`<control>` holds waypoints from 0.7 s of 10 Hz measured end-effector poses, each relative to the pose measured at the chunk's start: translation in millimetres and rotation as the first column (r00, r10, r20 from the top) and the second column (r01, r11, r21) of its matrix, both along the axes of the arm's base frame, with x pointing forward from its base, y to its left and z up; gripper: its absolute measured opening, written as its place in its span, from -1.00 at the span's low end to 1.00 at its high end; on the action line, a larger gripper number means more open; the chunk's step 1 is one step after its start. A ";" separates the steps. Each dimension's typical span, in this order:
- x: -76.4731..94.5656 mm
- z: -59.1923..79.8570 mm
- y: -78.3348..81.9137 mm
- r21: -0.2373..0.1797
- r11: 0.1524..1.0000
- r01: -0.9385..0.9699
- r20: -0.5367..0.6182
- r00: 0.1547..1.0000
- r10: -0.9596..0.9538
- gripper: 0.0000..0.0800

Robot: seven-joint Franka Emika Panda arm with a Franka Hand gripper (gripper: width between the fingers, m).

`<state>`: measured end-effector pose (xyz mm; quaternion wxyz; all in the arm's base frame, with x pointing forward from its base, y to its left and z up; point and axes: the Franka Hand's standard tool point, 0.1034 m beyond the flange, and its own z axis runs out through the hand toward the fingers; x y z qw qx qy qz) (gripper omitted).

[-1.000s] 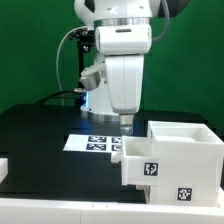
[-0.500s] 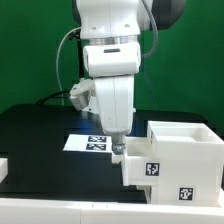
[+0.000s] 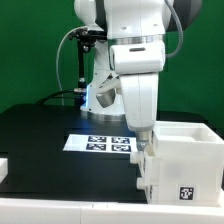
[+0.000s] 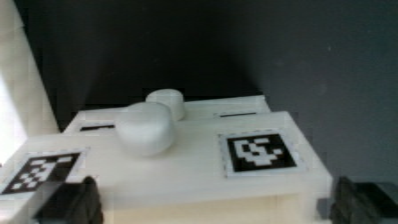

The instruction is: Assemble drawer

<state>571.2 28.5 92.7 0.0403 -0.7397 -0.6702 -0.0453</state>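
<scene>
In the exterior view the large white housing (image 3: 190, 160) stands at the right of the black table. The drawer (image 3: 150, 175) shows only as a narrow white face at the housing's left side, mostly in view below my gripper (image 3: 143, 150). In the wrist view the drawer's white front (image 4: 196, 175) fills the middle, with a round white knob (image 4: 150, 122) and two marker tags, one of them beside the knob (image 4: 262, 152). My gripper (image 4: 217, 198) is open. Its dark fingers (image 4: 71, 200) stand wide apart at either side of the drawer front, and nothing is gripped.
The marker board (image 3: 100, 143) lies on the table to the exterior view's left of the housing. A small white part (image 3: 3, 168) sits at the far left edge. A green wall is behind the arm, and cables hang at its left.
My arm has moved to the exterior view's right. The drawer, which stuck out of the housing's left side with its tag showing, now sits much further in.
</scene>
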 end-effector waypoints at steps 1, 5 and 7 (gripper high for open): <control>0.4 1.0 0.3 -0.004 1.000 -0.001 0.008 1.000 0.001 0.62; 7.7 2.4 -20.2 -0.013 1.000 0.002 0.010 1.000 -0.001 0.62; 17.3 -8.0 -29.7 -0.005 1.000 0.010 -0.003 1.000 -0.010 0.62</control>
